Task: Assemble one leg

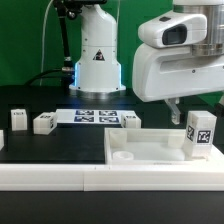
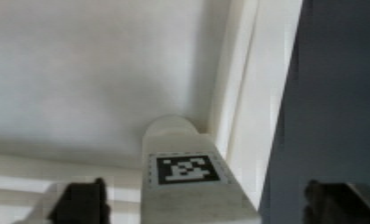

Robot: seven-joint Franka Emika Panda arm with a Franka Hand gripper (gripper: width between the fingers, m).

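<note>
A leg (image 1: 200, 133), a small white block with a black-and-white tag, stands upright in the right end of the large white tray-like part (image 1: 120, 150). My gripper (image 1: 180, 108) hangs just above it, open. In the wrist view the leg (image 2: 191, 165) lies between the two dark fingers (image 2: 75, 200), with a gap on each side, and nothing is gripped. The gripper (image 2: 203, 208) touches nothing that I can see. The tray-like part's pale surface (image 2: 93, 80) fills most of the wrist view.
Three more small white tagged blocks stand on the black table behind the tray-like part: two at the exterior view's left (image 1: 18, 120) (image 1: 43, 122) and one near the middle (image 1: 131, 119). The marker board (image 1: 95, 117) lies between them. The arm's base (image 1: 97, 60) stands behind.
</note>
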